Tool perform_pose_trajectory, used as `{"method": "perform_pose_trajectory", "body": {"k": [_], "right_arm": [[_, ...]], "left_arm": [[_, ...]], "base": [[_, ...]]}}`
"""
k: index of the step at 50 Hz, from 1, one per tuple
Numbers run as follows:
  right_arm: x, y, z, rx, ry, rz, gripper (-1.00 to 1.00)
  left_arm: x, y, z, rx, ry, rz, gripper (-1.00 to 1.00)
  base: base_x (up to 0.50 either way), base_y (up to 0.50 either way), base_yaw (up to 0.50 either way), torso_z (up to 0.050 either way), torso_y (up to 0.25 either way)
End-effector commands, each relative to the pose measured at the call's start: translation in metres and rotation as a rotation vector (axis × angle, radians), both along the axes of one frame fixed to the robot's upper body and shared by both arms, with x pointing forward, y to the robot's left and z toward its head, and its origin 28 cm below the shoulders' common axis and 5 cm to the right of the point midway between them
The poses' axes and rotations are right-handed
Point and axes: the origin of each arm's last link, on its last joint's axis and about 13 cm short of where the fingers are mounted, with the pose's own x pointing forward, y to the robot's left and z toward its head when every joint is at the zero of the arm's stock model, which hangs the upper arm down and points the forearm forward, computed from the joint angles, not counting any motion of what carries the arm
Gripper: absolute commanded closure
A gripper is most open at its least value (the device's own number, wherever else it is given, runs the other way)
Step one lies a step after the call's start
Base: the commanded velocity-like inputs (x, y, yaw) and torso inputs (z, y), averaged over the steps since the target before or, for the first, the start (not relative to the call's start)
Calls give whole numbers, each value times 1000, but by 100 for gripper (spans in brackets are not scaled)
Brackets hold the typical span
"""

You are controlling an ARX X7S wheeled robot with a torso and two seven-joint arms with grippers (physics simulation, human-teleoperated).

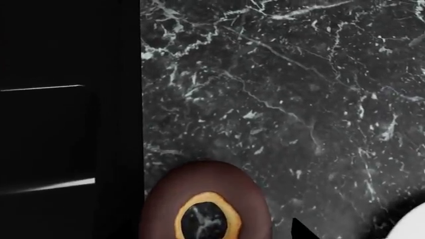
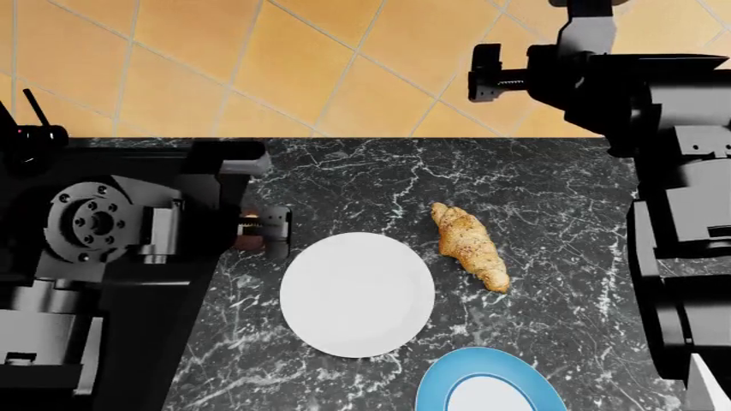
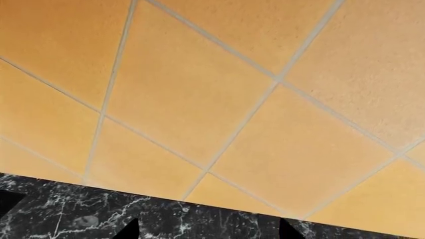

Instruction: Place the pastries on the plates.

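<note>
L gripper point(image 2: 260, 229) around donut point(image 1: 204, 204), jaw gap unclear, white plate point(image 2: 356, 294) beside, croissant point(image 2: 470, 246) clear, R gripper point(image 2: 489, 73) state unclear

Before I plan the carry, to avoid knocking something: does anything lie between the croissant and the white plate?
Nothing visible does. The croissant lies on the dark marble counter just beside the white plate, with only bare counter between them.

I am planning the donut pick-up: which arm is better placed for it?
Left. Its pincer sits right at the donut, beside the white plate. The right pincer is up at the back of the counter, in front of the tiled wall.
</note>
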Motion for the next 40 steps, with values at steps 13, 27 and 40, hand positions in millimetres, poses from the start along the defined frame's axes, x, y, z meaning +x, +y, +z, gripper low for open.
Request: {"method": "perform_pose_trajectory", "body": {"k": [13,27,40], "right_arm": [[0,0,0,8,6,0,-100],[0,0,0,13,3,-9,-100],[0,0,0,17,-8,-13,-100]], "left_arm": [[11,-1,-19,19,37,17,-100],[7,-6,-17,21,40,-11,100],[3,-8,8,15,-24,-28,100]], "base": [[0,0,0,0,0],[3,0,-1,0,0],[0,0,0,0,0]]}}
